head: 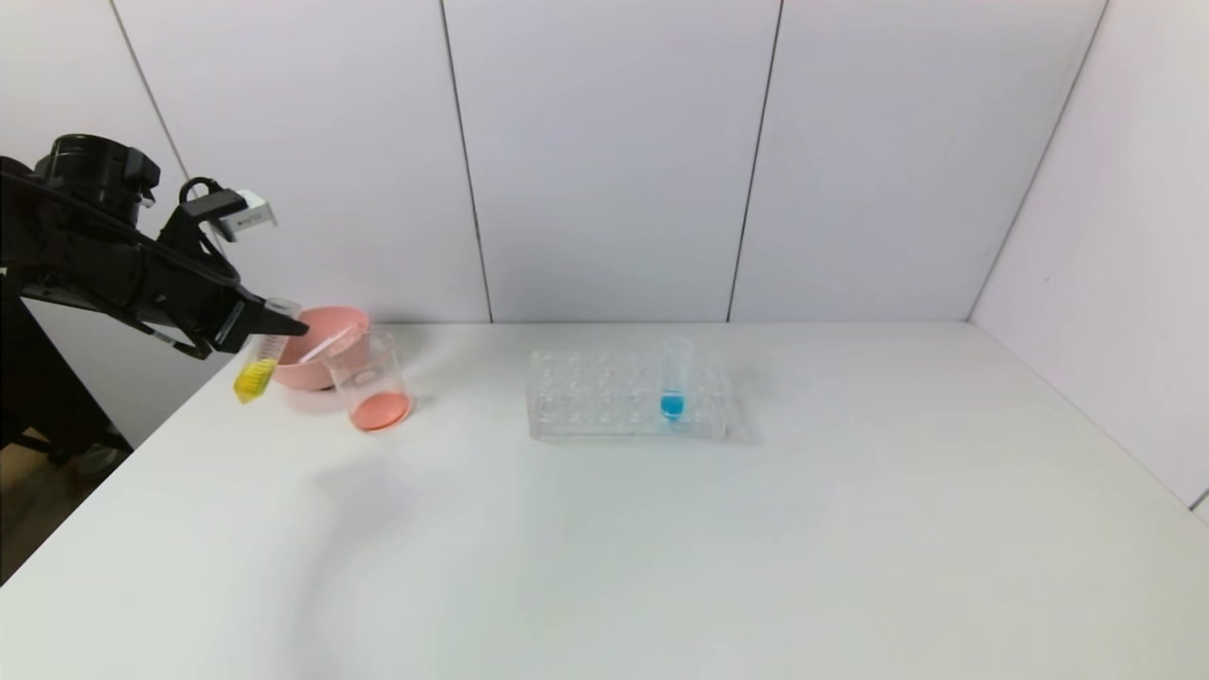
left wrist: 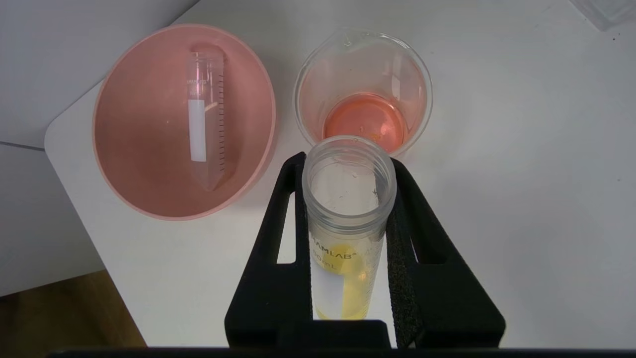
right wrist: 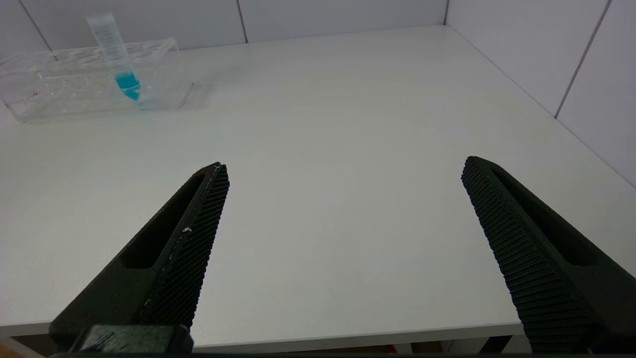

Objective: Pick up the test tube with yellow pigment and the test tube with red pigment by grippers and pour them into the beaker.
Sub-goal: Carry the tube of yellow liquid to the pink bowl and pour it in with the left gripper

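My left gripper (head: 274, 326) is shut on the test tube with yellow pigment (head: 255, 376), gripping it just below its open rim. The tube hangs nearly upright above the table, just left of the beaker (head: 373, 378). In the left wrist view the gripper (left wrist: 348, 164) holds the tube (left wrist: 348, 238) just short of the beaker (left wrist: 308, 99), which holds red-orange liquid. No tube with red liquid shows. An empty clear tube (left wrist: 208, 119) lies in the pink bowl (left wrist: 149, 189). My right gripper (right wrist: 345, 165) is open and empty over the table's near edge.
The pink bowl (head: 351, 364) stands behind the beaker at the table's far left corner. A clear tube rack (head: 604, 397) in the middle holds a blue-liquid tube (head: 672, 382), also seen in the right wrist view (right wrist: 119, 64). White walls stand behind and to the right.
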Available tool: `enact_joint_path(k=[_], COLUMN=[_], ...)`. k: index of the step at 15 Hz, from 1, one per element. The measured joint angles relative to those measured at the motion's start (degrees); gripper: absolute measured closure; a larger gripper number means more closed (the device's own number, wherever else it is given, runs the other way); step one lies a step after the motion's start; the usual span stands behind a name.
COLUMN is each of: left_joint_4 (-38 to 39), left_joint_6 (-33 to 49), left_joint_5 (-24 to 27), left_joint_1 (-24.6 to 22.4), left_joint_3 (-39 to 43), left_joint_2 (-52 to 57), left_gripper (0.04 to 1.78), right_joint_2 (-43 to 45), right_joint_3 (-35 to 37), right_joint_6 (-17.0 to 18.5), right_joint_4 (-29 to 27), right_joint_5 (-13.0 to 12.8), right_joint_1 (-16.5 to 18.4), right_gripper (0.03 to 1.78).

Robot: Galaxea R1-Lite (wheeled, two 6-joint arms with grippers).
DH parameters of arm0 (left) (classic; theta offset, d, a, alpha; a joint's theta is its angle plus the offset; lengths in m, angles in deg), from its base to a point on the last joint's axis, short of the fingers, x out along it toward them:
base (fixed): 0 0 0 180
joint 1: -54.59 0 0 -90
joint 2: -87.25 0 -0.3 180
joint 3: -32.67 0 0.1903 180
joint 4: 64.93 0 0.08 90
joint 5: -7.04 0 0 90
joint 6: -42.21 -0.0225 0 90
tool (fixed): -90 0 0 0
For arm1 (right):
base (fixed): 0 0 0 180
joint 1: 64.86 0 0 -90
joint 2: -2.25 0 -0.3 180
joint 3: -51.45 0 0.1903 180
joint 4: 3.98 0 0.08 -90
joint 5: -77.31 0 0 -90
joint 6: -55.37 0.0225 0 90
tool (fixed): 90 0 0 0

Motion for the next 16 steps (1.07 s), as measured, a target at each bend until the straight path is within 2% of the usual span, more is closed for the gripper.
enact_joint_path(k=[6,11,16], left_joint_4=[-15.85,-16.57,-16.57], left_joint_6=[-4.74,-10.34,-14.01], left_joint_5=[-3.96,-8.72,-14.97], left_joint_1=[1.79,2.89,6.5], left_joint_3=[-14.75,-16.57,-17.25], left_joint_2=[-5.12,-7.5,-7.85], left_gripper=[1.38,1.38,1.38], right_joint_2=[0.0,0.0,0.0], right_joint_3=[0.0,0.0,0.0], right_joint_6=[-0.02,0.0,0.0], right_joint_4=[-0.02,-0.02,0.0], right_joint_5=[0.0,0.0,0.0], right_joint_1=[0.0,0.0,0.0], right_gripper=[0.1,0.1,0.1])
